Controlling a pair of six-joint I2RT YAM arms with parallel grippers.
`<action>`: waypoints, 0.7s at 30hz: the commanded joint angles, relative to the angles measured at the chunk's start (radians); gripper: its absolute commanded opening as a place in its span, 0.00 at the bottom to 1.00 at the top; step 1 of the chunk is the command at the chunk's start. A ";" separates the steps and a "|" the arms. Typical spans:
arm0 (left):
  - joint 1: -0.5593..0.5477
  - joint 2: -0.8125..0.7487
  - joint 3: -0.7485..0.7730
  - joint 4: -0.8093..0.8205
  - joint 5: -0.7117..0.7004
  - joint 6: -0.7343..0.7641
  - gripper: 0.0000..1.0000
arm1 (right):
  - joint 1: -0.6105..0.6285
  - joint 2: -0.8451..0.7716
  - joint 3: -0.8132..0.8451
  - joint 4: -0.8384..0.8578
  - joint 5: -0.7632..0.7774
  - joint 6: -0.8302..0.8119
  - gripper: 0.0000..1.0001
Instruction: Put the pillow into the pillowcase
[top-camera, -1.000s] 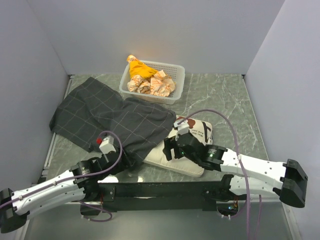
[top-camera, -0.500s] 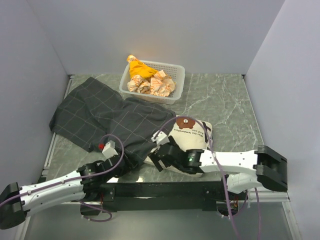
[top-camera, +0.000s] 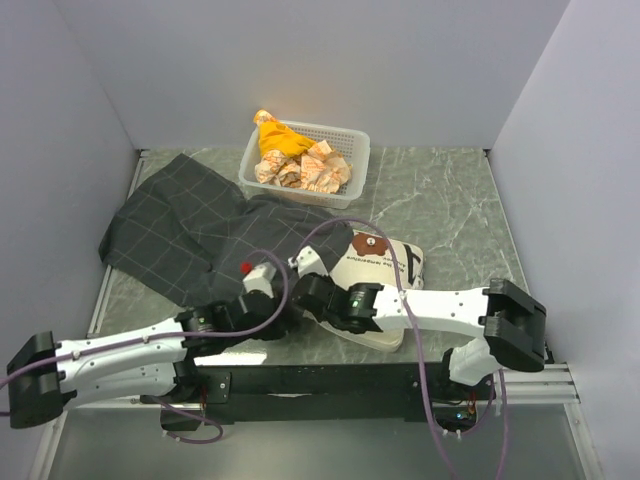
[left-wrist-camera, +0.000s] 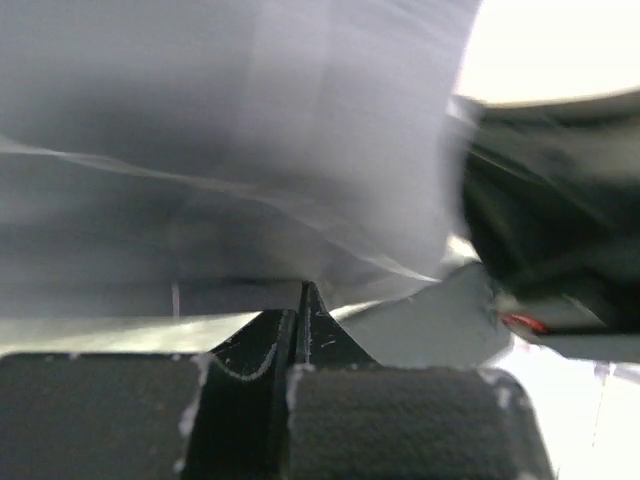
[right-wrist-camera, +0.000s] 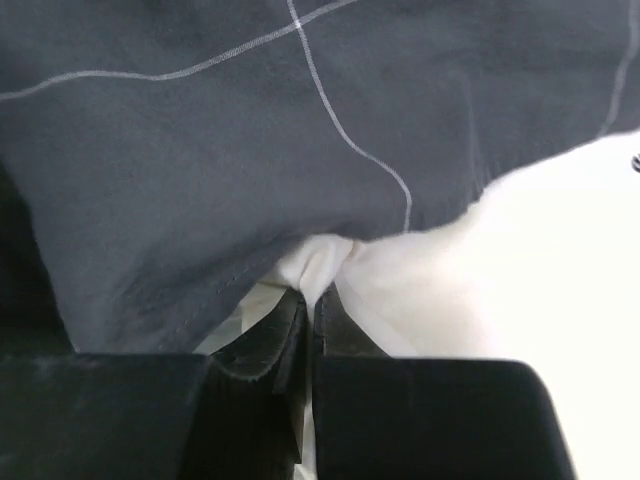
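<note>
The dark grey checked pillowcase (top-camera: 190, 225) lies spread at the left, its near right edge draped over the cream pillow (top-camera: 392, 268), whose bear face (top-camera: 372, 243) points away from me. Both grippers meet at that overlap. My left gripper (top-camera: 278, 320) is shut, its tips (left-wrist-camera: 303, 292) pinching the lower edge of the blurred grey pillowcase (left-wrist-camera: 250, 150). My right gripper (top-camera: 312, 300) is shut on a white fold of the pillow (right-wrist-camera: 500, 260) right under the pillowcase (right-wrist-camera: 250, 130) hem, fingertips (right-wrist-camera: 312, 295) together.
A white mesh basket (top-camera: 352, 160) with crumpled wrappers and a yellow item (top-camera: 280, 140) stands at the back, just beyond the pillowcase. Grey walls close the left, back and right. Bare marble table (top-camera: 450, 200) lies to the right of the pillow.
Both arms moved in toward the pillowcase's near right edge. The right arm swung left across the pillow. Both grippers went from open to shut, left on the pillowcase, right on the pillow.
</note>
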 joint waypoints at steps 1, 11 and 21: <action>-0.088 0.121 0.209 0.123 0.153 0.190 0.01 | -0.024 -0.109 0.153 -0.023 -0.064 0.082 0.00; -0.259 0.176 0.418 0.208 0.148 0.313 0.01 | -0.152 -0.297 0.072 0.071 -0.194 0.207 0.00; -0.257 0.059 0.609 0.051 -0.134 0.388 0.01 | -0.167 -0.492 0.090 -0.002 -0.100 0.182 0.68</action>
